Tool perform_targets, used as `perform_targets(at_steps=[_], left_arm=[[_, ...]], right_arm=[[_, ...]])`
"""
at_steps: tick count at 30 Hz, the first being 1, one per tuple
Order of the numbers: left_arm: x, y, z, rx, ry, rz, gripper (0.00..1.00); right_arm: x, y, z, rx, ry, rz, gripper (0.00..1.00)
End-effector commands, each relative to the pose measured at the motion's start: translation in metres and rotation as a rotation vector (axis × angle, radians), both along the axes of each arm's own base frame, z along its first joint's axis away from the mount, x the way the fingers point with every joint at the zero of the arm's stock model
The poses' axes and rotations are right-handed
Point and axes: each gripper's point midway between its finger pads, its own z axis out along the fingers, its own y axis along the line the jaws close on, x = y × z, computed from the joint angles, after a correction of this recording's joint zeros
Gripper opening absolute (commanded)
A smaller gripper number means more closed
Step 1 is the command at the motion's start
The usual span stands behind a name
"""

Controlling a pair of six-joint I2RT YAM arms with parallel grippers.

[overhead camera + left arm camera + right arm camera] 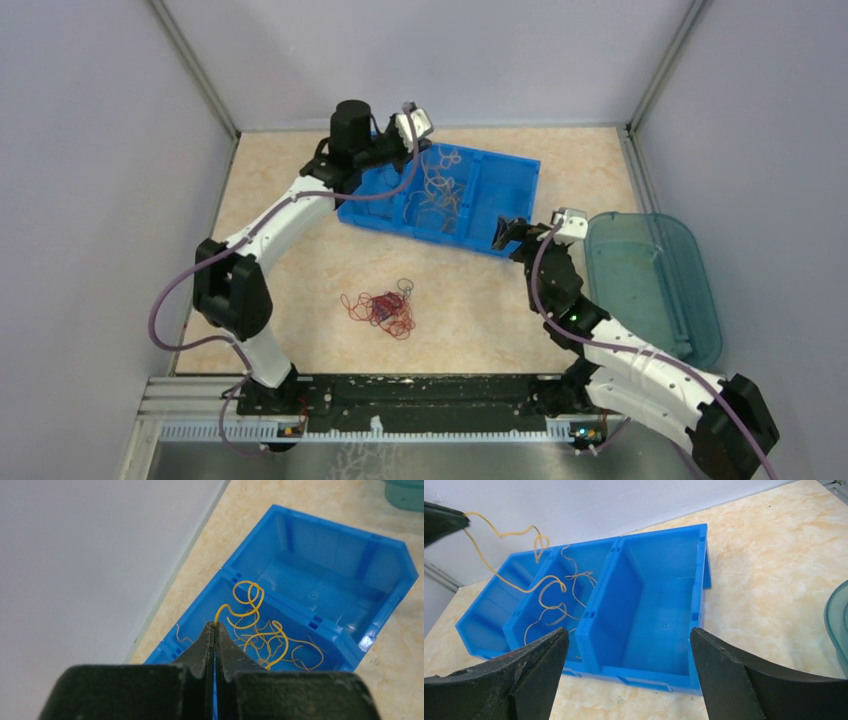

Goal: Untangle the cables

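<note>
With the left hand (215, 632) pinched shut on one yellow cable (246, 596) over the middle compartment of the blue bin (510, 175) at twelve o'clock, lower before releasing, leave the wide-open, empty right hand (629, 632) clear, then tackle the red-purple tangle (385, 310) at six o'clock on the worktop (480, 300).

A lab robot cell: grey panels (430, 50) on aluminium posts (195, 70) close in the counter (470, 300), one panel just beyond the left tool (215, 630).

Strands in the heap of cables (385, 310) are too fine to separate; the left arm (290, 215) covers the left end of the blue bin (508, 186); the right wrist view's edge cuts the teal tub (839, 625)
</note>
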Motion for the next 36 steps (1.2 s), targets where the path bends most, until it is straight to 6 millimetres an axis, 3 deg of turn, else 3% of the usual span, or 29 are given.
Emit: perform_targets(at_steps=[1, 2, 3, 4, 5, 7, 8, 12, 16, 21, 24, 28, 31, 36], left_arm=[[0.021, -0.002, 0.003, 0.023, -0.077, 0.033, 0.00], [0.026, -0.002, -0.002, 0.035, -0.078, 0.046, 0.01], [0.030, -0.001, -0.006, 0.048, -0.078, 0.056, 0.09], [0.034, -0.001, -0.011, 0.061, -0.068, 0.061, 0.26], [0.037, -0.002, -0.013, 0.077, -0.061, 0.066, 0.50], [0.045, 0.000, -0.017, 0.098, -0.043, 0.090, 0.80], [0.047, 0.001, -0.015, 0.103, -0.039, 0.102, 0.87], [0.042, 0.012, -0.011, 0.147, -0.015, 0.111, 0.99], [0.014, 0.037, -0.006, 0.171, 0.088, 0.075, 1.00], [-0.032, 0.089, -0.012, 0.197, 0.226, 0.048, 1.00], [-0.071, 0.127, -0.034, 0.216, 0.287, 0.014, 1.00], [-0.135, 0.156, -0.070, 0.318, 0.298, -0.096, 1.00], [-0.185, 0.173, -0.112, 0.457, 0.302, -0.213, 0.99], [-0.227, 0.196, -0.170, 0.656, 0.226, -0.380, 0.87]], right_arm=[[0.004, 0.001, 0.013, 0.022, -0.036, 0.002, 0.92], [0.004, 0.004, 0.013, 0.018, -0.035, 0.015, 0.92], [0.005, 0.007, 0.013, 0.014, -0.033, 0.025, 0.92], [0.006, 0.010, 0.013, 0.009, -0.032, 0.039, 0.92], [0.006, 0.012, 0.014, 0.003, -0.030, 0.050, 0.92], [0.006, 0.016, 0.013, -0.003, -0.022, 0.073, 0.92], [0.006, 0.019, 0.015, -0.003, -0.023, 0.088, 0.92], [0.003, 0.035, 0.017, -0.012, -0.022, 0.175, 0.92], [-0.003, 0.073, 0.016, -0.041, -0.001, 0.375, 0.88], [-0.024, 0.147, 0.003, -0.079, 0.044, 0.780, 0.86], [-0.046, 0.187, -0.015, -0.149, 0.094, 1.014, 0.86], [-0.060, 0.217, -0.041, -0.234, 0.161, 1.139, 0.86], [-0.059, 0.227, -0.049, -0.198, 0.197, 1.148, 0.86], [-0.058, 0.229, -0.052, -0.144, 0.214, 1.126, 0.85]])
